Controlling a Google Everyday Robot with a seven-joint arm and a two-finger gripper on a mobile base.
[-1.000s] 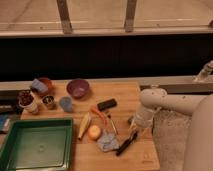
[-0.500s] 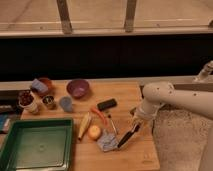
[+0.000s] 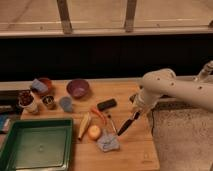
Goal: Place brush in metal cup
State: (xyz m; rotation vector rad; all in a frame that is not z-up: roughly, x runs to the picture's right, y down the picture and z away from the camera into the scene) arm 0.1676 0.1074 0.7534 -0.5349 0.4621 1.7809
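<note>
The brush (image 3: 126,125), a long slender black stick, hangs tilted just above the right part of the wooden table (image 3: 135,152), its lower end pointing down-left. My gripper (image 3: 135,113) is at the brush's upper end and shut on it, at the tip of the white arm (image 3: 165,87) that reaches in from the right. The metal cup (image 3: 48,101), small and dark, stands upright far to the left, between a white cup (image 3: 27,101) with dark red contents and a grey-blue cup (image 3: 65,103).
A purple bowl (image 3: 77,88) and an orange bowl (image 3: 41,85) stand at the back left. A flat black block (image 3: 106,104), a carrot (image 3: 98,115), a corn cob (image 3: 84,126), a round fruit (image 3: 94,132) and a grey cloth (image 3: 108,143) lie mid-table. A green tray (image 3: 35,146) fills the front left.
The gripper has risen and moved slightly right with the brush, which has come up off the table near the cloth and now hangs tilted.
</note>
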